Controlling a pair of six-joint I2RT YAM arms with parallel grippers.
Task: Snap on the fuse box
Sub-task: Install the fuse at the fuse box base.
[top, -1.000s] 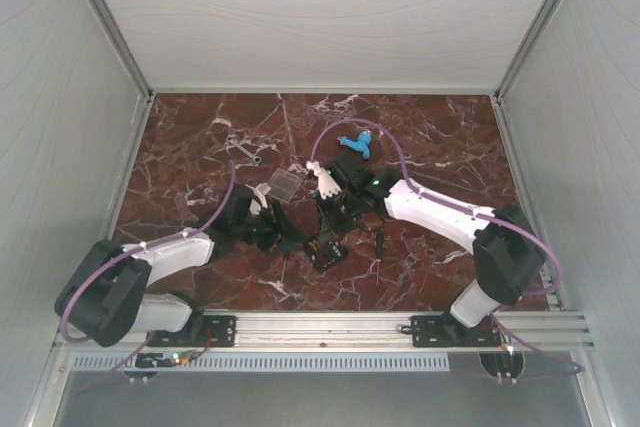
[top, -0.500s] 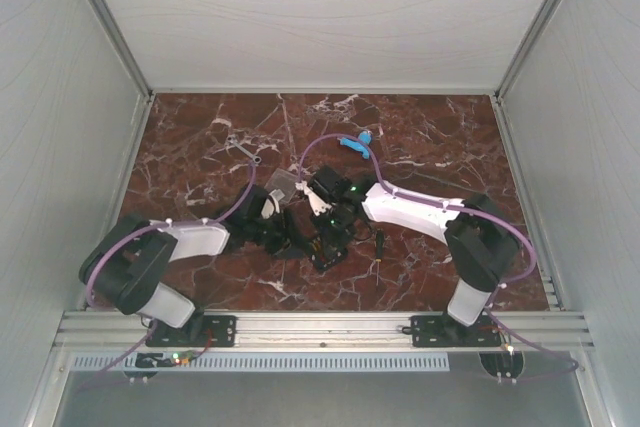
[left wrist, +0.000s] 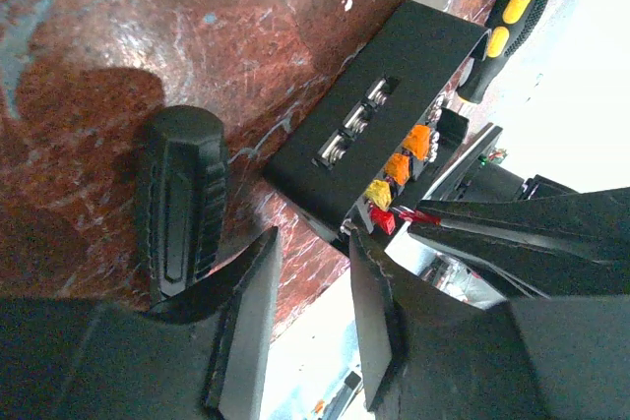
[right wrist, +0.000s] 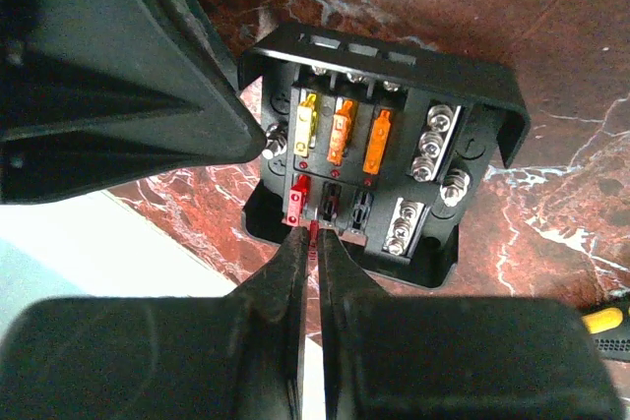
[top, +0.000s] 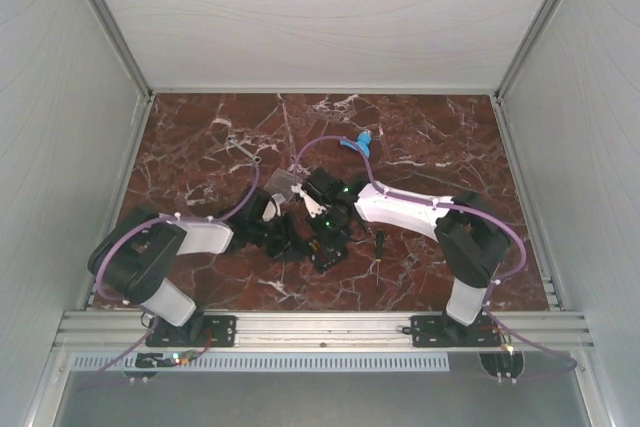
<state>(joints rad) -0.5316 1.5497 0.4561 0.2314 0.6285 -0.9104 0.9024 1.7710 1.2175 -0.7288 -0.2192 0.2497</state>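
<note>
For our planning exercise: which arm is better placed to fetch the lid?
Left. The left hand is empty, jaws apart, near the lid; the right hand is shut at the fuse box.

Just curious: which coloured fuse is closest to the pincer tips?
The red fuse, right at the right gripper's shut tips; the yellow fuse and two orange fuses sit a row farther back.

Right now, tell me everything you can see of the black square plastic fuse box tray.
The black square plastic fuse box tray lies flat and open-topped, no lid on it, on the red-brown marble table. Inside stand a yellow fuse, two orange fuses, a red fuse and two dark ones, beside metal screw terminals. The right gripper, shut, has its tip at the red fuse. The left gripper sits by the tray's corner, jaws apart.
</note>
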